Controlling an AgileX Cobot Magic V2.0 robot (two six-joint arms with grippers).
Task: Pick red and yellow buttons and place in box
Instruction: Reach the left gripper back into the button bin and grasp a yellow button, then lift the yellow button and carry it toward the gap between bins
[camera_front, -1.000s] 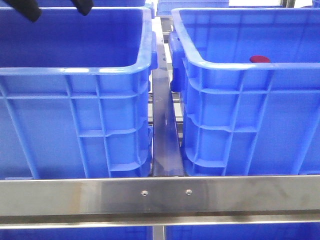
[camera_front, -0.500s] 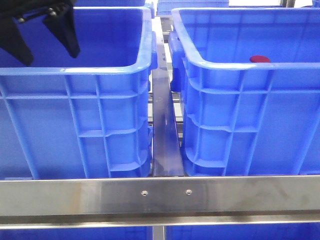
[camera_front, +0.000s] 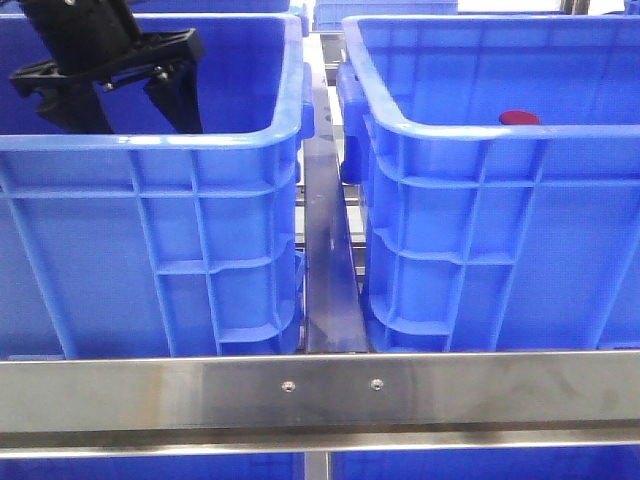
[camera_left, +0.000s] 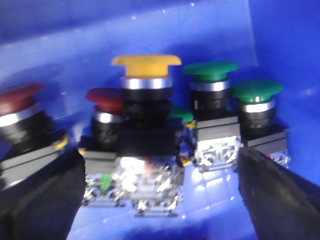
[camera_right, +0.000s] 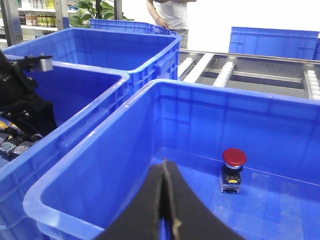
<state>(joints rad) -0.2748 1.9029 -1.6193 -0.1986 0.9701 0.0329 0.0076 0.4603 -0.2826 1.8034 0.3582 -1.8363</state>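
Note:
My left gripper (camera_front: 135, 115) hangs open inside the left blue crate (camera_front: 150, 140), its tips below the near rim. In the left wrist view its fingers (camera_left: 40, 200) straddle a cluster of push buttons: a yellow-capped one (camera_left: 146, 67) in the middle, a red one (camera_left: 106, 100) beside it and another red one (camera_left: 20, 97) at the edge. Nothing is held. The right blue crate (camera_front: 480, 135) holds one red button (camera_front: 519, 118), also seen in the right wrist view (camera_right: 233, 157). My right gripper (camera_right: 165, 172) is shut and empty above that crate's near wall.
Two green-capped buttons (camera_left: 210, 70) (camera_left: 256, 90) stand beside the yellow one. A metal rail (camera_front: 320, 390) crosses in front of both crates, with a narrow gap (camera_front: 330, 260) between them. More blue crates (camera_right: 135, 30) and a roller conveyor (camera_right: 240, 75) lie behind.
My left gripper has come down from the top edge into the left crate and moved right, jaws staying open. The right crate and its red button are unchanged.

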